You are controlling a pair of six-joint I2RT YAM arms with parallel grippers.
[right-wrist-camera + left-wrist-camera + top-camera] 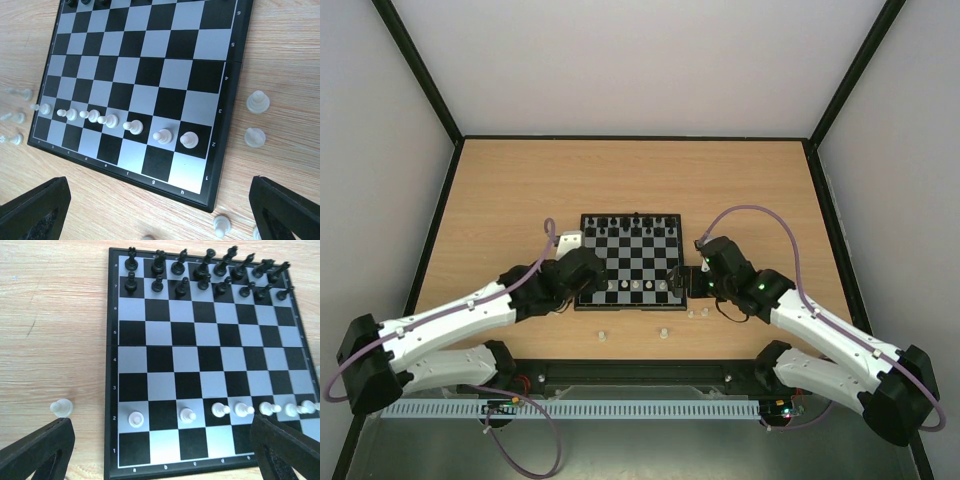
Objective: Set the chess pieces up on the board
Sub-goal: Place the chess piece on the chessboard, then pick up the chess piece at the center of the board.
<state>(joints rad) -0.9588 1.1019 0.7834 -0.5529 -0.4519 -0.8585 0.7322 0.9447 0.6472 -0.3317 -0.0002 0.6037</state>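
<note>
The board's rim carries the only legible writing: digits 1 to 8 up its left edge and letters a to e along the near edge in the left wrist view (the right wrist view reads 1 to 6 and c to h). Seen from above, the left arm reaches in low from 8 o'clock of the board, its wrist over the near-left corner. The right arm comes in from 4 o'clock, its wrist beside the near-right corner. The left jaws stand wide apart with nothing between them, their fingers showing at the bottom corners of the wrist view. The right jaws are just as wide and hold nothing. The black chessmen fill ranks 8 and 7, and the whitish pawns stand along rank 2, at 12 o'clock of both jaws. Loose whitish pieces lie on the desk at the board's 3 and 9 o'clock, and one sits just above the left finger.
</note>
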